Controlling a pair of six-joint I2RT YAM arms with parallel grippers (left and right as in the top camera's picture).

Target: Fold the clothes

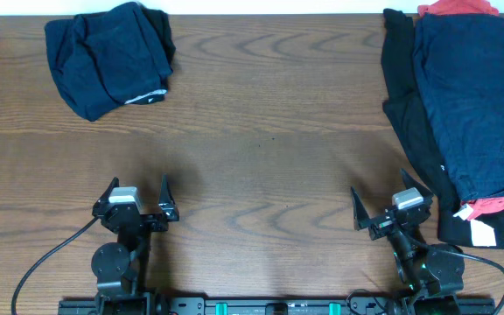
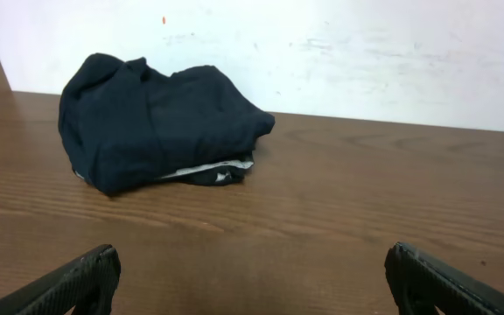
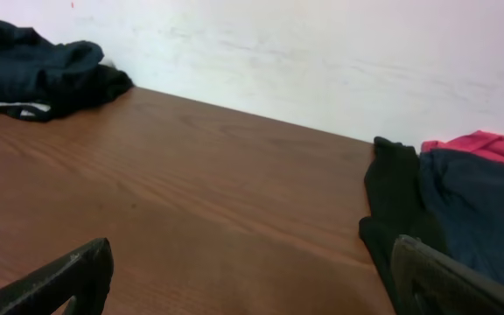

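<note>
**Table** [image 1: 261,131]: brown wood grain; carries all the items below.

**Dark bundle** [image 1: 108,57]: one navy-black garment, rumpled into a compact heap at the far left of the table. A pale strip of lining shows along its near edge. It lies well apart from both arms.

**Clothes pile**, far right of the table:
- **Navy garment** [image 1: 475,96]: spread flat on top.
- **Black garment** [image 1: 408,114]: lies beneath, jutting out on the left side, with a white label [image 1: 482,233] at its near corner.
- **Red garment** [image 1: 458,9]: slivers show at the far and near ends.

**Left fingers** [image 1: 164,188]: spread wide with nothing between them, at the near left of the table.

**Right fingers** [image 1: 357,206]: spread wide with nothing between them, at the near right, just beside the pile's near end.
</note>
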